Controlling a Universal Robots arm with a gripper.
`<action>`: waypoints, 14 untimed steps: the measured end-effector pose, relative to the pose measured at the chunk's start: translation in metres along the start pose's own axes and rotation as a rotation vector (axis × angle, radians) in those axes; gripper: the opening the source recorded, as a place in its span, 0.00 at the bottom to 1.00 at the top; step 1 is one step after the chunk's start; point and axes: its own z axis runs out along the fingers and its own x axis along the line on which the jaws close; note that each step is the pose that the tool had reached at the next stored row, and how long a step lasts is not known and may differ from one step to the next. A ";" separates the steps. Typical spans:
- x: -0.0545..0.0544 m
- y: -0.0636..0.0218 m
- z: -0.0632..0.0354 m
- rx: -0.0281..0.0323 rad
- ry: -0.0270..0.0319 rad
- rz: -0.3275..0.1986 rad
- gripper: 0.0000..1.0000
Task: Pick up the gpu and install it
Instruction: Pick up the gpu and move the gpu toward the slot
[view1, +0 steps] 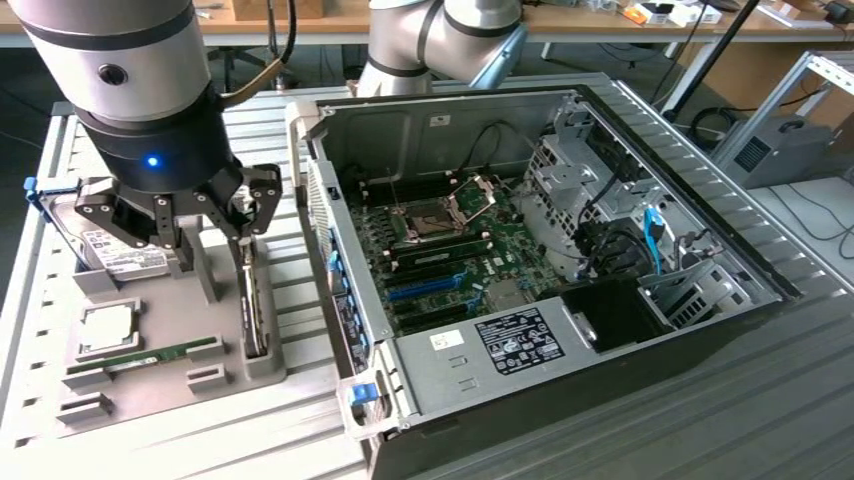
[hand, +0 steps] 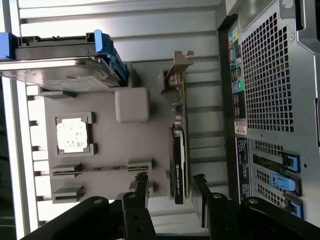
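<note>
gpu (view1: 251, 300) stands on edge in the gray holder tray (view1: 160, 385), just beside the open computer case (view1: 747, 270). gripper (view1: 211, 225) hovers above it, fingers spread wide, one either side, holding nothing.

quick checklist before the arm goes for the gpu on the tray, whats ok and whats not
1. Black two-finger gripper open and empty: ok.
2. Thin black gpu card with the silvery bracket standing on edge in the grey plastic parts tray: ok.
3. Card end between the jaws: ok in the wrist view, though off centre.
4. Gripper apart from the card: ok, no contact shows.
5. Grey metal computer case lying open, side panel off: ok.
6. Blue expansion slot on the green motherboard free: looks ok; its latch, cannot tell.
</note>
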 end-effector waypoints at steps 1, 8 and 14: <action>0.000 -0.0001 0.0018 0.0000 0.0000 0.000 0.48; -0.001 -0.0003 0.0098 -0.0002 -0.0002 0.000 0.48; -0.014 0.0006 0.0105 -0.0002 -0.0002 0.000 0.48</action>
